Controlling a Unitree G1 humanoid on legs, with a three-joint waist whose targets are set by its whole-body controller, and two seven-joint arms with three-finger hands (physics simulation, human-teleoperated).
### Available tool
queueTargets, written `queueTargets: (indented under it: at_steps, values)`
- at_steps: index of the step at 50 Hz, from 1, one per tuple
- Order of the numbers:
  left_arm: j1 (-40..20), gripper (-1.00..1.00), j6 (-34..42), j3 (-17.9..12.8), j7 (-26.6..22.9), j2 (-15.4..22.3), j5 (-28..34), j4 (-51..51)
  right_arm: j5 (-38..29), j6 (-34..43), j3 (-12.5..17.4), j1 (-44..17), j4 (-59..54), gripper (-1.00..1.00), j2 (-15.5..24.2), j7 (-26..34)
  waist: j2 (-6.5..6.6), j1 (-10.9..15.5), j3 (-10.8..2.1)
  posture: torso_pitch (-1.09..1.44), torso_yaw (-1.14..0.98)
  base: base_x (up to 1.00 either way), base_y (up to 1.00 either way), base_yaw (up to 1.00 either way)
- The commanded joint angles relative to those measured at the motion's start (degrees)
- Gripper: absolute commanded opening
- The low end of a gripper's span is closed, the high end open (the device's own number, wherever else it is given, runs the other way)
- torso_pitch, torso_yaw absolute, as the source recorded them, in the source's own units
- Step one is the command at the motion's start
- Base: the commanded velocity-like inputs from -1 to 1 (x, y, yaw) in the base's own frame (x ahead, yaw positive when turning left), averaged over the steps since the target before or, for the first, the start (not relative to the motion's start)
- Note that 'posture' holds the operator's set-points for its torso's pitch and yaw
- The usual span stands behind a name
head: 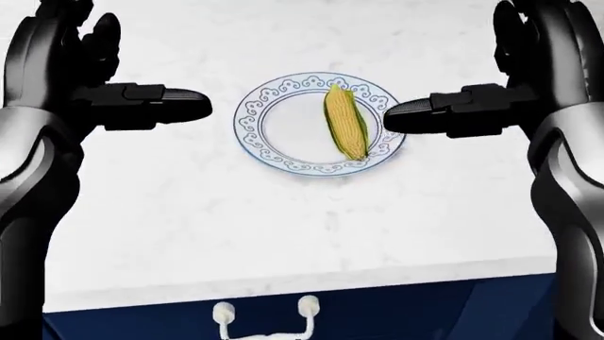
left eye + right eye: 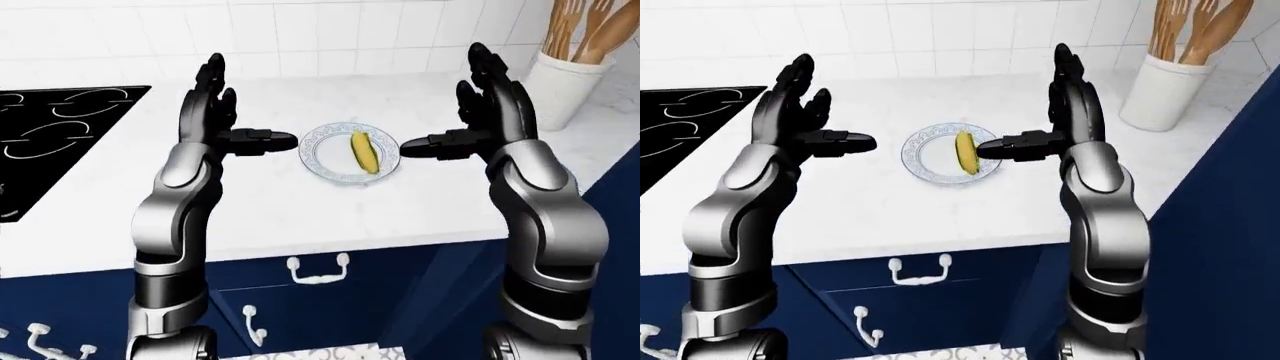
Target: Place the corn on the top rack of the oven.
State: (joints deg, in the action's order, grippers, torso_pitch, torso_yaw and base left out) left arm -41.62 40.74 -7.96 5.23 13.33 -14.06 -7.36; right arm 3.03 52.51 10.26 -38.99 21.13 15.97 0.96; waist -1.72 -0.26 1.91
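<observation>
A yellow corn cob (image 1: 346, 122) with green husk lies on the right half of a patterned white plate (image 1: 274, 159) on the white marble counter (image 1: 283, 241). Both my hands are raised over the counter, one on each side of the plate. My left hand (image 1: 141, 71) is open to the plate's left, its thumb pointing at the plate. My right hand (image 1: 453, 71) is open at the plate's right edge, with its thumb tip close beside the corn and holding nothing. No oven shows in any view.
A black cooktop (image 2: 60, 127) sits at the counter's left. A white crock of wooden utensils (image 2: 565, 90) stands at the top right. Below the counter edge are navy cabinet fronts with a white drawer handle (image 2: 318, 270). A white tiled wall runs behind.
</observation>
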Motion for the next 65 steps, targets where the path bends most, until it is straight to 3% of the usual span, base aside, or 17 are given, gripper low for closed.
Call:
queueTargets:
  at_steps: [1, 5, 7, 14, 15, 18, 21, 23, 25, 27, 28, 29, 36, 37, 42, 52, 65]
  values:
    - [-1.89, 1.0, -2.33, -1.24, 0.36, 0.85, 0.46, -2.37, 0.25, -2.62, -0.1, -1.85, 2.24, 1.0, 0.28, 0.13, -0.01, 0.34, -1.4, 0.0, 0.0, 0.16, 0.0, 0.0]
    - [-1.95, 1.0, -2.51, -1.26, 0.34, 0.83, 0.47, -2.15, 0.26, -2.89, -0.03, -1.99, 1.77, 1.0, 0.3, 0.0, 1.67, -0.23, -0.33, 0.0, 0.0, 0.05, 0.0, 0.0]
    - [-1.91, 1.0, -2.73, -1.26, 0.35, 0.82, 0.53, -1.91, 0.31, -3.1, -0.1, -1.92, 1.48, 1.0, 0.25, -0.01, 4.3, -0.65, -1.12, 0.0, 0.0, 0.0, 0.0, 0.0]
    - [-1.93, 1.0, -2.73, -1.39, 0.36, 0.91, 0.3, -1.88, 0.66, -2.81, -0.01, -2.11, 1.52, 1.0, 0.19, -0.28, 1.74, -0.09, -1.58, 0.0, 0.0, 0.0, 0.0, 0.0]
    - [-1.99, 1.0, -2.58, -1.4, 0.41, 0.93, 0.27, -1.94, 0.74, -2.5, -0.02, -2.24, 1.67, 1.0, 0.18, -0.33, 2.05, 0.07, -2.77, 0.0, 0.0, 0.0, -0.09, 0.0]
    - [-1.88, 1.0, -2.94, -1.35, 0.29, 0.95, 0.32, -1.65, 0.82, -2.59, -0.06, -2.4, 1.46, 1.0, 0.22, -0.38, 4.46, 0.65, -1.89, 0.0, 0.0, 0.0, -0.37, 0.0]
    - [-2.02, 1.0, -2.89, -1.36, 0.26, 0.98, 0.26, -1.66, 0.79, -2.93, -0.16, -2.29, 1.32, 1.0, 0.28, -0.35, 5.24, 0.82, -2.43, 0.0, 0.0, 0.0, -0.51, 0.0]
    - [-1.97, 1.0, -2.88, -1.31, 0.31, 0.96, 0.32, -1.67, 0.82, -2.37, -0.15, -2.49, 1.73, 1.0, 0.3, -0.44, 4.66, 0.81, -2.29, 0.0, 0.0, 0.0, -0.39, 0.0]
    - [-1.94, 1.0, -2.49, -1.33, 0.41, 0.94, 0.23, -2.2, 0.86, -2.49, 0.01, -2.28, 1.94, 1.0, 0.35, -0.43, 2.81, 0.84, -1.85, 0.0, 0.0, 0.0, -0.19, 0.0]
    - [-1.75, 1.0, -2.5, -1.27, 0.42, 0.86, 0.24, -2.4, 0.89, -2.36, 0.02, -2.34, 2.19, 1.0, 0.38, -0.55, -0.5, 1.64, -0.41, 0.0, 0.0, 0.0, 0.0, 0.0]
    - [-1.72, 1.0, -2.19, -1.25, 0.46, 0.83, 0.17, -2.79, 0.9, -2.34, 0.05, -2.36, 2.3, 1.0, 0.43, -0.57, -3.39, 1.79, -0.96, 0.0, 0.0, 0.0, 0.0, 0.0]
    - [-1.67, 1.0, -2.26, -1.27, 0.44, 0.81, 0.17, -2.78, 0.89, -2.74, 0.12, -2.13, 2.12, 1.0, 0.48, -0.51, -1.43, 1.47, -0.03, 0.0, 0.0, 0.0, 0.0, 0.0]
    - [-1.65, 1.0, -2.07, -1.24, 0.68, 0.55, 0.05, -3.32, 1.0, -2.44, 0.36, -2.29, 2.46, 1.0, 0.9, -0.57, 3.94, 0.19, -0.95, 0.0, 0.0, 0.0, 0.0, 0.0]
    - [-1.68, 1.0, -2.01, -1.26, 0.73, 0.54, 0.0, -3.4, 0.96, -2.43, 0.26, -2.3, 2.42, 1.0, 0.88, -0.61, 2.9, 0.11, -0.57, 0.0, 0.0, 0.0, 0.0, 0.0]
    - [-1.75, 1.0, -2.77, -1.24, 0.74, 0.49, -0.07, -2.83, 0.77, -2.39, 0.19, -2.37, 2.33, 1.0, 0.94, -0.55, 2.13, 0.25, -1.2, 0.0, 0.0, 0.0, 0.0, 0.0]
    - [-2.06, 1.0, -6.03, -0.41, -1.24, 0.76, 1.46, -0.17, 0.69, -2.2, 0.55, -2.14, 1.94, 1.0, 1.2, -0.47, 1.48, 0.75, -1.8, 0.0, 0.0, 0.0, 0.0, 0.0]
    - [-11.94, 1.0, -13.71, 0.8, -14.76, 5.03, 8.89, 12.02, 0.76, -1.8, 0.56, -2.27, 1.97, 1.0, 1.44, -0.47, 1.29, 0.83, -1.78, 0.0, 0.0, 0.0, 0.0, 0.0]
